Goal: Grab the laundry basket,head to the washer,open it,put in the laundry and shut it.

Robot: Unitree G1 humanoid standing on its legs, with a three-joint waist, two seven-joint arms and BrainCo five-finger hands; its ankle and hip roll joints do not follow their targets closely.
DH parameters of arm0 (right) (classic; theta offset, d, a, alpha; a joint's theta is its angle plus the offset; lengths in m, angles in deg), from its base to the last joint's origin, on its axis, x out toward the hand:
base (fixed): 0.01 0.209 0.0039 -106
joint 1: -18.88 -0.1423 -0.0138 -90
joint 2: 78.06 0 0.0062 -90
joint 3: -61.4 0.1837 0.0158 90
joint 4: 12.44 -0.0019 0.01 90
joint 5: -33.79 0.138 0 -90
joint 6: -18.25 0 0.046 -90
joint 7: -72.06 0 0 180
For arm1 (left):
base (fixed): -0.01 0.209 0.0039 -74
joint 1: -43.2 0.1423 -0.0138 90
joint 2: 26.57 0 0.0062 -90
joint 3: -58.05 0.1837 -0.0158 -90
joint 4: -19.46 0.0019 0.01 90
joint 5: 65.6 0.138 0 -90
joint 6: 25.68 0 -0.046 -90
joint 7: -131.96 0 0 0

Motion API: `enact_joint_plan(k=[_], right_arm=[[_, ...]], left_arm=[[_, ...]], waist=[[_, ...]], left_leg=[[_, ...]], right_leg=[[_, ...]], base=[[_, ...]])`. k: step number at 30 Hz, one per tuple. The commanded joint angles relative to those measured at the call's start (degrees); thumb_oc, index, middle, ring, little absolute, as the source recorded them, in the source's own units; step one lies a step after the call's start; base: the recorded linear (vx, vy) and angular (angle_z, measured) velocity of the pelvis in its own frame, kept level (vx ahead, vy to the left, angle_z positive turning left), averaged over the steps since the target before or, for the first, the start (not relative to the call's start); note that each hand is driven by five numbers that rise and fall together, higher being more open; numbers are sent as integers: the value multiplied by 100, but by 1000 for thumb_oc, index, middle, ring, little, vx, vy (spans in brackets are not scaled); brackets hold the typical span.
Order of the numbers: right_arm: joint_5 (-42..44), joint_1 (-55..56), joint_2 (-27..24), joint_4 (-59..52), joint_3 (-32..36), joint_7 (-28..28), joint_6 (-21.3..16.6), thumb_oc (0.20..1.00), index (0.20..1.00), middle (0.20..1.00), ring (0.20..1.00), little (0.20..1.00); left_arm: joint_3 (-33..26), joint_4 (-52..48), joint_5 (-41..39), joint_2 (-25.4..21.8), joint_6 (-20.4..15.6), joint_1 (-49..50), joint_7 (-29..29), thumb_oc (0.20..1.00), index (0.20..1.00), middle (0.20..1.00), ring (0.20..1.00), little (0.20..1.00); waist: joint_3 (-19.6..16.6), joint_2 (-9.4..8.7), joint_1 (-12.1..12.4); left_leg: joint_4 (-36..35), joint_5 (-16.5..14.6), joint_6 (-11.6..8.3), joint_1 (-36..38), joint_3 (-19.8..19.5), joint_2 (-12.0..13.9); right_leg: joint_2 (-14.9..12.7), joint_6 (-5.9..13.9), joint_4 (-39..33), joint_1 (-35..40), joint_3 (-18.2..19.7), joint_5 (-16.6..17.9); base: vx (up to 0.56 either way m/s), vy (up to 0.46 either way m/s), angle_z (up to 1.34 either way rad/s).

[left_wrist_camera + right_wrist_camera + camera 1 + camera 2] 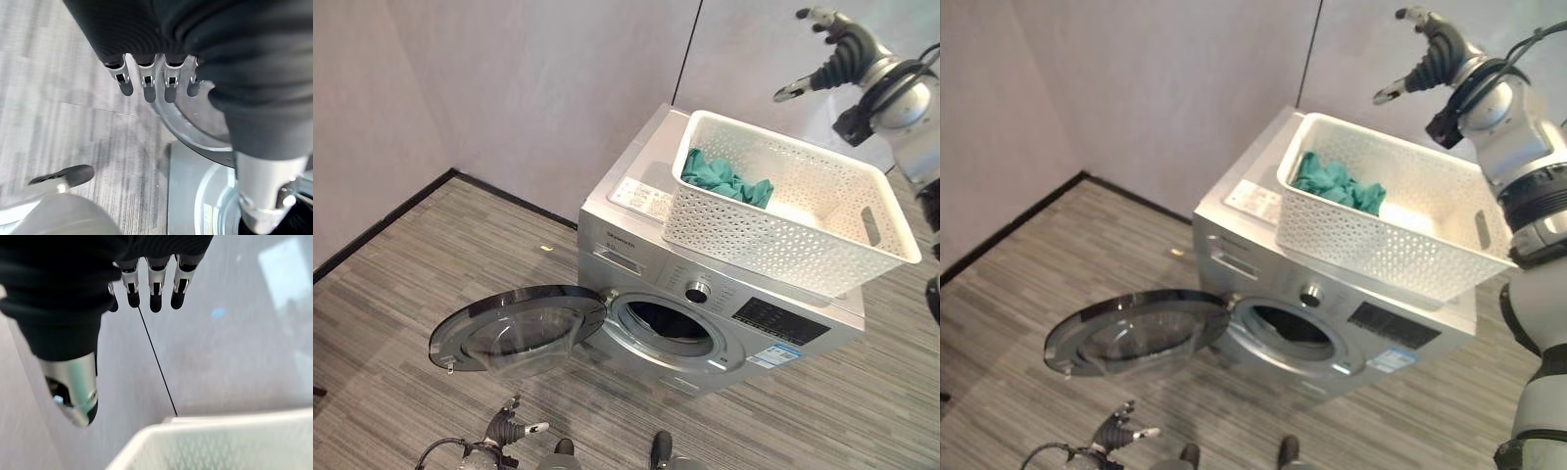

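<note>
A white perforated laundry basket stands on top of the silver washer, with green laundry bunched in its far left corner. The washer's round door hangs wide open to the left, and the dark drum opening is exposed. My right hand is raised high above the basket's far right rim, fingers spread and holding nothing. My left hand hangs well above the floor in front of the open door, fingers relaxed and empty.
The washer stands against a pale wall near a room corner, with a dark baseboard along the left. Grey striped flooring spreads to the left and front of the washer.
</note>
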Motion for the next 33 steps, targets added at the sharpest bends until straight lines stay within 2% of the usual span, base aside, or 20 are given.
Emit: enact_joint_plan(k=[1,2,3,5,9,14,22,25,33], right_arm=[[215,-282,-795,-491,-508,-229,76,1000,1000,1000,1000,1000],[216,-279,-801,-498,-508,-229,80,1000,1000,1000,1000,1000],[222,-216,-1246,-1123,-799,-406,46,1000,1000,1000,1000,1000],[350,-138,-1603,-1519,-999,-567,15,1000,1000,1000,1000,1000],[506,0,-1854,-1987,-1269,-787,-16,1000,1000,1000,1000,1000],[652,-221,-1753,-2181,-1549,-893,-42,1000,1000,1000,1000,1000],[488,-267,-1170,-1942,-1711,-1013,-2,1000,1000,1000,1000,1000],[347,-165,-860,-1797,-1686,-1070,21,1000,1000,1000,1000,1000],[164,410,-622,-1650,-1716,-1396,96,1000,1000,1000,1000,1000]], left_arm=[[65,-69,-184,-23,-176,-64,-34,1000,1000,1000,1000,1000],[68,-69,-184,-21,-176,-65,-34,1000,1000,1000,1000,1000],[14,-71,-235,8,-161,-3,-84,1000,1000,1000,1000,1000],[23,-86,-269,39,-150,50,-161,1000,1000,1000,1000,1000],[108,-122,-308,70,-157,70,-269,1000,1000,1000,1000,1000],[262,-154,-313,78,-168,-47,-299,1000,1000,1000,1000,1000],[407,-301,-483,92,-142,-77,-360,1000,1000,1000,1000,1000],[384,-253,-543,85,-120,-55,-363,1000,1000,1000,1000,1000],[298,-57,-698,31,-115,-72,-344,1000,1000,1000,1000,1000]], waist=[[-37,94,-53],[-39,98,-60],[-68,74,-113],[-92,64,-158],[-103,60,-182],[-72,70,-186],[-38,43,-86],[57,24,18],[321,-44,210]], left_leg=[[120,-524,91,222,132,101],[116,-521,89,220,122,102],[2,-466,21,249,63,183],[-121,-411,-35,276,15,260],[-338,-269,-129,320,-8,416],[-459,-169,-188,309,-28,528],[-535,-57,-251,226,-106,675],[-565,28,-290,110,-194,740],[-632,253,-373,-309,-419,870]], right_leg=[[-24,228,862,-228,-38,-572],[-24,227,859,-224,-49,-572],[14,211,768,-177,-146,-599],[54,192,678,-129,-235,-612],[136,141,596,-111,-334,-674],[200,81,544,-141,-350,-707],[310,-30,384,-58,-465,-764],[361,-63,331,-81,-537,-790],[471,-141,273,-296,-716,-803]], base=[[42,-90,6],[99,-193,-13],[82,-144,15],[77,-160,32],[23,-109,-9],[7,-57,-1],[12,-49,10],[-14,-54,4],[-24,-67,22]])
